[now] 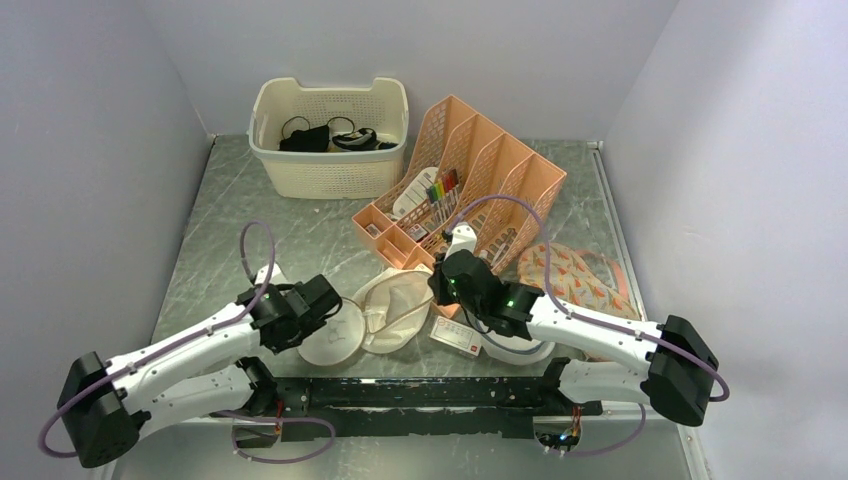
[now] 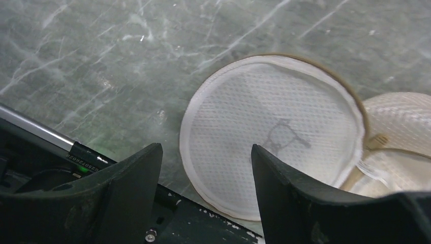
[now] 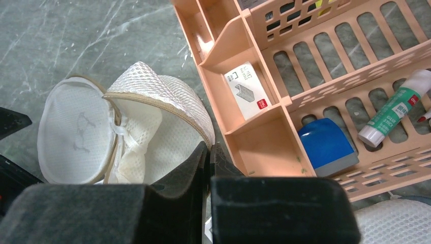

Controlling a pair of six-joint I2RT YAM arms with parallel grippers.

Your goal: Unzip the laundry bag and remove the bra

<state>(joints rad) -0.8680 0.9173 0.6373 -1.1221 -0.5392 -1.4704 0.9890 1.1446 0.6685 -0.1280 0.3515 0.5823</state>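
Note:
The laundry bag (image 1: pixel 395 305) lies unzipped mid-table, white mesh with a beige rim, and its round lid (image 1: pixel 335 338) is flipped flat to the left. Only white mesh shows inside it (image 3: pixel 152 137). My right gripper (image 1: pixel 437 285) is shut, and the bag's beige rim (image 3: pixel 173 109) runs into its tips (image 3: pixel 208 146). My left gripper (image 1: pixel 330 305) is open and empty, just above the lid's near edge (image 2: pixel 269 137). Two dark cloth items with thin loops (image 1: pixel 305 135) lie in the far basket. I cannot tell which of them is the bra.
A cream basket (image 1: pixel 330 170) stands at the back. An orange desk organiser (image 1: pixel 490 165) beside the bag holds a staple box (image 3: pixel 246 91), a blue block (image 3: pixel 325 145) and a glue stick (image 3: pixel 394 109). A card (image 1: pixel 458 338), another white mesh piece (image 3: pixel 396 218) and patterned cloth (image 1: pixel 580 275) lie by the right arm.

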